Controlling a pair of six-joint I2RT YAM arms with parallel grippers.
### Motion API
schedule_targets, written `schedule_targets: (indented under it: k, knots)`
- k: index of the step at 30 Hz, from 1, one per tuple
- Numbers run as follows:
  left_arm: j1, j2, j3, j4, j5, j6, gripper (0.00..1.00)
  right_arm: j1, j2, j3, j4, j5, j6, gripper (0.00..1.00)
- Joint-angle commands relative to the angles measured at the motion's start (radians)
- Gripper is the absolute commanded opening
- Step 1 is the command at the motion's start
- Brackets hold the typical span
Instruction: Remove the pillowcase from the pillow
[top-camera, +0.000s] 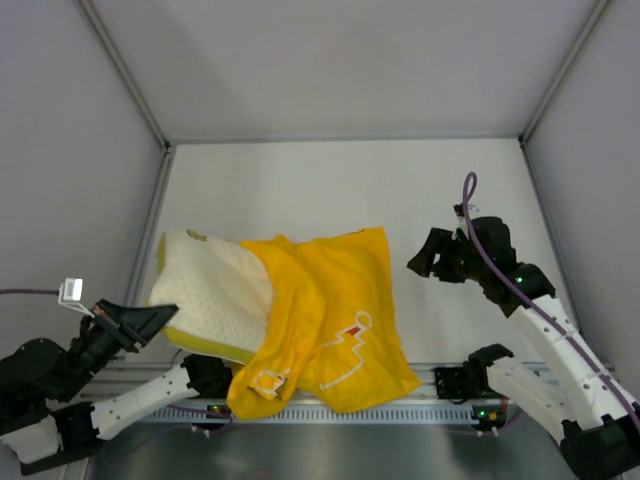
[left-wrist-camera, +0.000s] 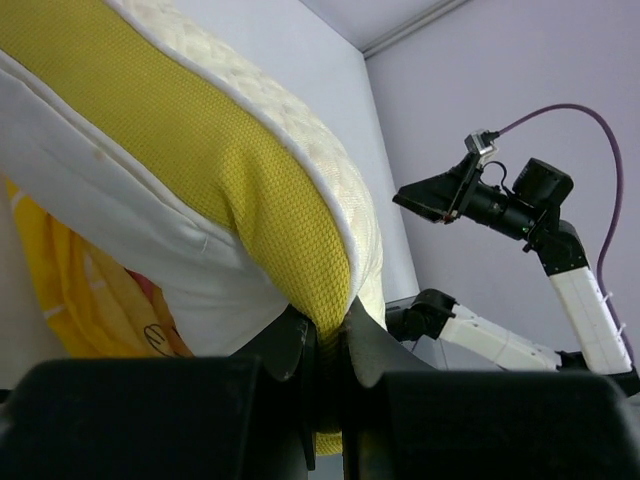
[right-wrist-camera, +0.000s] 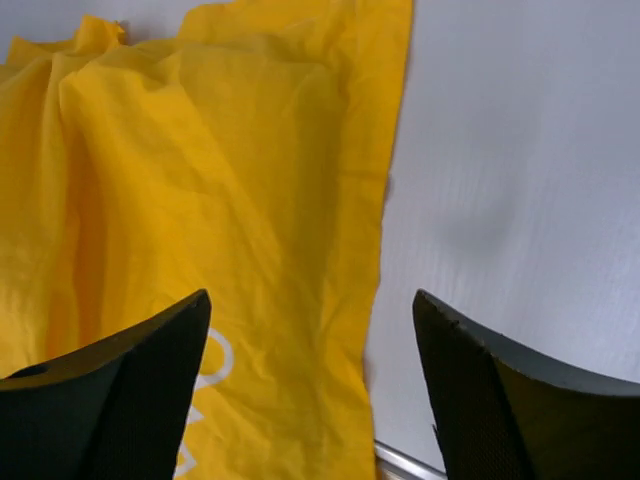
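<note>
The cream dimpled pillow (top-camera: 212, 288) lies at the left of the table, its right half inside the yellow pillowcase (top-camera: 335, 305). The pillowcase is wrinkled and spreads right, down to the table's near edge. My left gripper (top-camera: 165, 318) is shut on the pillow's near left edge. In the left wrist view the jaws (left-wrist-camera: 335, 335) pinch the pillow's yellow mesh side band (left-wrist-camera: 200, 150). My right gripper (top-camera: 420, 260) is open and empty, hovering just right of the pillowcase. In the right wrist view its fingers (right-wrist-camera: 312, 335) straddle the pillowcase's right edge (right-wrist-camera: 230, 200).
The white table (top-camera: 330, 185) is enclosed by grey walls with a metal rail (top-camera: 430, 405) along the near edge. The right arm (left-wrist-camera: 505, 205) shows in the left wrist view beyond the pillow. Bare table (right-wrist-camera: 520, 200) lies right of the pillowcase.
</note>
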Motion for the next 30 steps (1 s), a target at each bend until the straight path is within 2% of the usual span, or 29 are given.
schedule_targets:
  k: [1, 3, 5, 8, 11, 17, 23, 26, 30]
  knots:
    - [0.004, 0.023, -0.03, 0.05, -0.027, -0.013, 0.0, -0.007, 0.026, -0.099, 0.104, -0.234, 0.007, 0.83]
    - [0.004, 0.028, -0.039, 0.05, -0.033, -0.012, 0.0, 0.01, 0.021, -0.17, 0.202, -0.355, 0.031, 0.99]
    - [0.006, 0.033, -0.044, 0.052, -0.035, -0.012, 0.0, 0.034, 0.012, -0.253, 0.247, -0.381, 0.039, 1.0]
    - [0.006, 0.04, -0.071, 0.052, -0.03, -0.013, 0.0, 0.1, -0.007, -0.313, 0.235, -0.296, 0.033, 1.0]
    - [0.007, 0.057, -0.127, 0.056, -0.023, -0.03, 0.0, 0.111, -0.01, -0.354, 0.273, -0.333, 0.057, 0.99]
    - [0.007, 0.071, -0.24, 0.125, -0.016, -0.046, 0.0, 0.168, 0.042, -0.378, 0.475, -0.42, 0.156, 1.0]
    - [0.007, 0.089, -0.309, 0.182, 0.014, -0.05, 0.0, 0.214, 0.376, -0.289, 0.607, -0.41, 0.114, 0.99]
    - [0.007, 0.096, -0.343, 0.21, 0.022, -0.056, 0.0, 0.223, 0.53, -0.168, 0.653, -0.395, 0.102, 0.99]
    - [0.007, 0.111, -0.361, 0.223, -0.022, -0.049, 0.0, 0.242, 0.679, 0.117, 0.605, -0.376, 0.068, 0.99]
